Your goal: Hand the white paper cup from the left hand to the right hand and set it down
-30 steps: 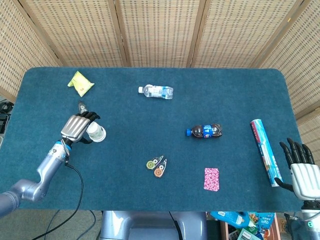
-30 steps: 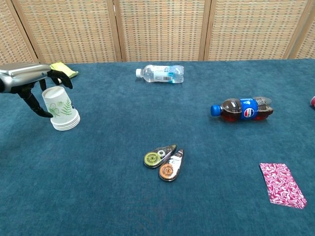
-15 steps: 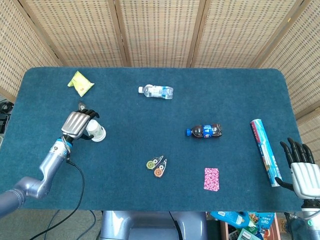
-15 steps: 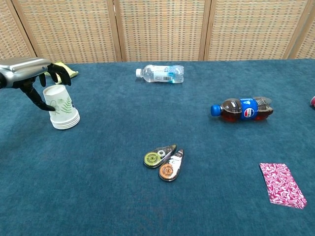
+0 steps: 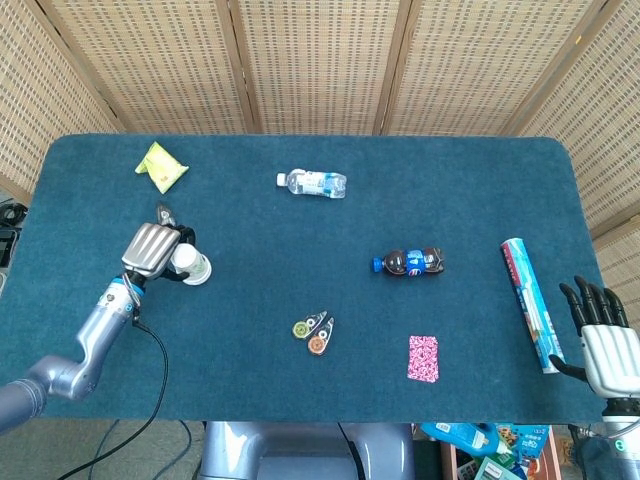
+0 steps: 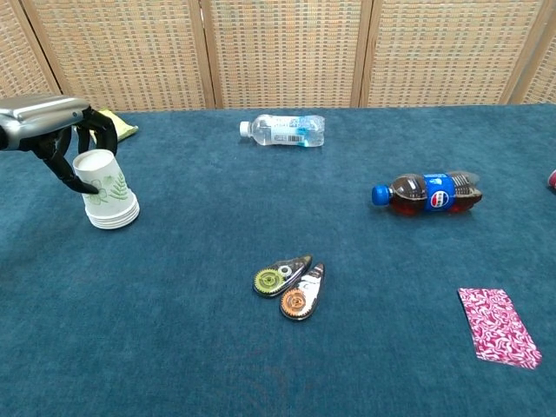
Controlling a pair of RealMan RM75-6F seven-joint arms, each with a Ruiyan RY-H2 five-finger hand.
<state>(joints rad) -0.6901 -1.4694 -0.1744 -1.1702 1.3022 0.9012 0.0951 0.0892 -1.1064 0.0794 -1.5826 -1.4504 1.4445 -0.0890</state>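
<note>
The white paper cup (image 6: 108, 189) has a green leaf print and stands upside down on the blue table (image 6: 261, 365) at the far left; from above the cup (image 5: 190, 264) shows as a white round shape. My left hand (image 6: 54, 129) reaches over it from the left, with its dark fingers (image 6: 102, 132) curled round the cup's upper part and the thumb on the near side. In the head view the left hand (image 5: 153, 250) covers the cup's left side. My right hand (image 5: 603, 338) hangs off the table's front right corner, fingers spread and holding nothing; the chest view does not show it.
A yellow packet (image 5: 160, 166) lies at the back left, a water bottle (image 5: 312, 183) at the back middle. A cola bottle (image 5: 412, 261) lies right of centre, two tape dispensers (image 5: 313, 334) at the front middle, a pink card (image 5: 423, 357) beside them, and a long printed tube (image 5: 531, 302) by the right edge.
My left hand has closed its fingers further round the cup and shifted slightly left and back, and the cup has moved a little with it. The right hand has stayed still.
</note>
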